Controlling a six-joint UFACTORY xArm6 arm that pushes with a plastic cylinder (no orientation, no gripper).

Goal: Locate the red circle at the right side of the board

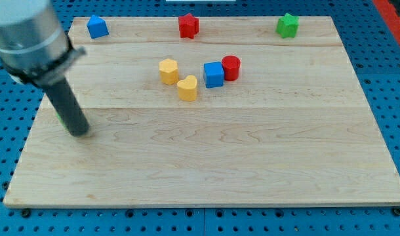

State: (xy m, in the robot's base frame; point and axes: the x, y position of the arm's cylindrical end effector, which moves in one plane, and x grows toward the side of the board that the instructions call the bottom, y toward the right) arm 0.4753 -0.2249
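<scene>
My tip (80,133), the lower end of the straight dark rod, rests on the pale wooden counter (206,177) at its left side, right beside a green block mostly hidden behind the rod. The task's thing, the red cylinder block (231,67), sits a little right of centre toward the far half of the counter, touching or just beside the blue cube block (214,75) on its left. Left of those lie a yellow hexagon-like block (168,71) and a yellow heart-shaped block (187,87), close together. Along the far edge stand a blue house-shaped block (97,27) at the left, a red star-shaped block (188,25) in the middle, and a green star-shaped block (288,25) at the right. There is no hand on this arm to open or close; the rod holds nothing and touches the counter. To do the step well, I judge the tip should travel right across the near, bare part of the counter, passing below both yellow blocks and the blue cube so none are nudged, then come up on the left side of the red cylinder. The blue cube occupies that side, so the approach likely needs to slip in from the near-left at an angle, pushing through the cylinder's middle toward the right edge. An off-centre contact could let the round block roll aside.
</scene>
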